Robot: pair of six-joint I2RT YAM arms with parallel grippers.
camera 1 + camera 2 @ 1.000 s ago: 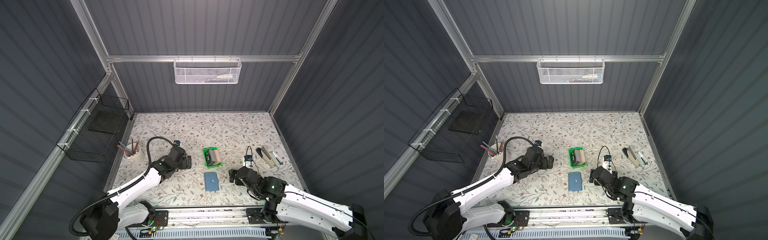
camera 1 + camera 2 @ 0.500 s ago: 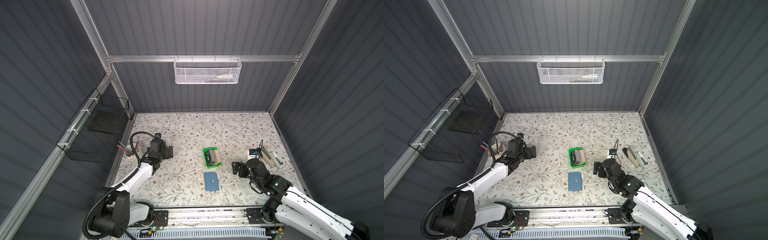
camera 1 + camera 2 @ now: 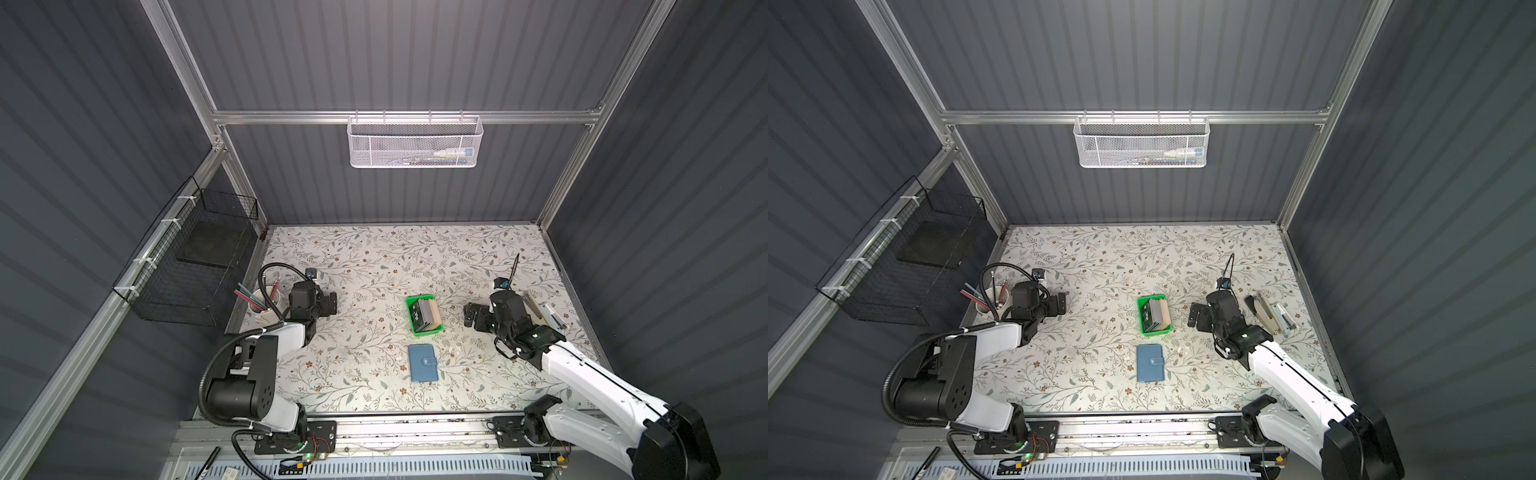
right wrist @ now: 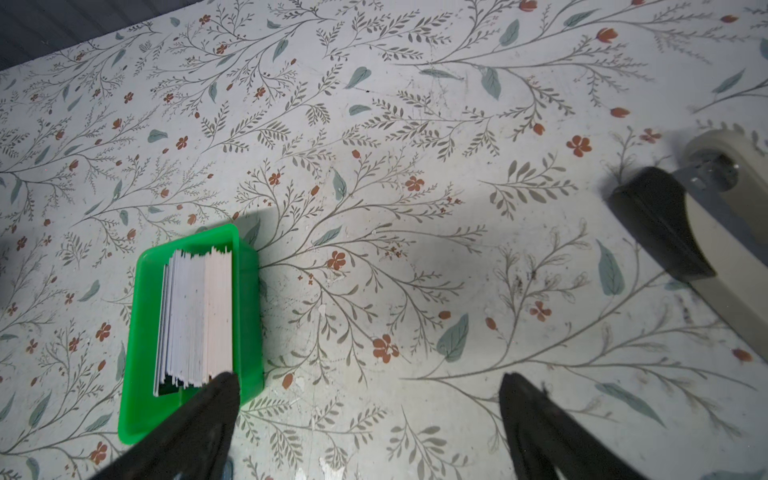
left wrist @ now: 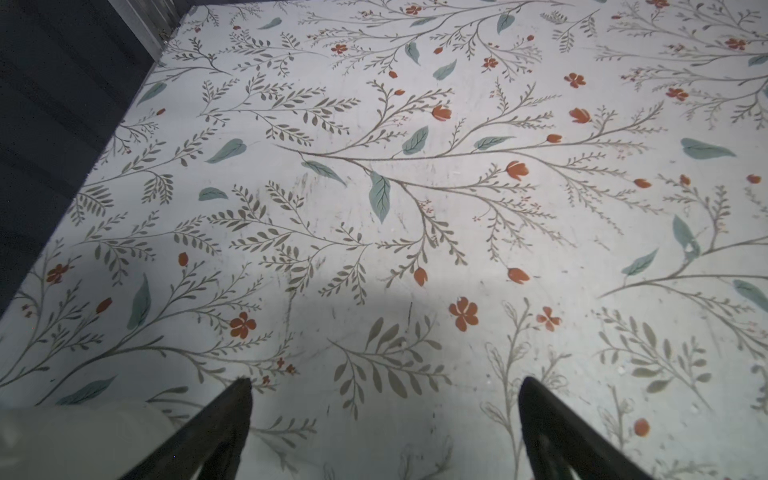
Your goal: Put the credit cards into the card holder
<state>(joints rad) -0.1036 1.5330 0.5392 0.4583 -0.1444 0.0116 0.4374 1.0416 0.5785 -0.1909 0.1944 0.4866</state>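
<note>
Mostly blurred mid-frame in a top view, the credit cards (image 3: 428, 318) fill a green tray (image 3: 411, 318); left gripper (image 5: 385, 380) and right gripper (image 4: 369, 376) jaws apart.

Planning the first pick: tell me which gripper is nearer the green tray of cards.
The right gripper, open just beside the green tray of credit cards; the left gripper, also open, sits farther off by the pencil cup.

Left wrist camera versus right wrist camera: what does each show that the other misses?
Only the left wrist view: the edge of the pencil cup, and no task things. Only the right wrist view: the credit cards standing on edge in the green tray, and a stapler. Both: floral tabletop and open, empty jaws, on the left gripper and the right gripper.
</note>
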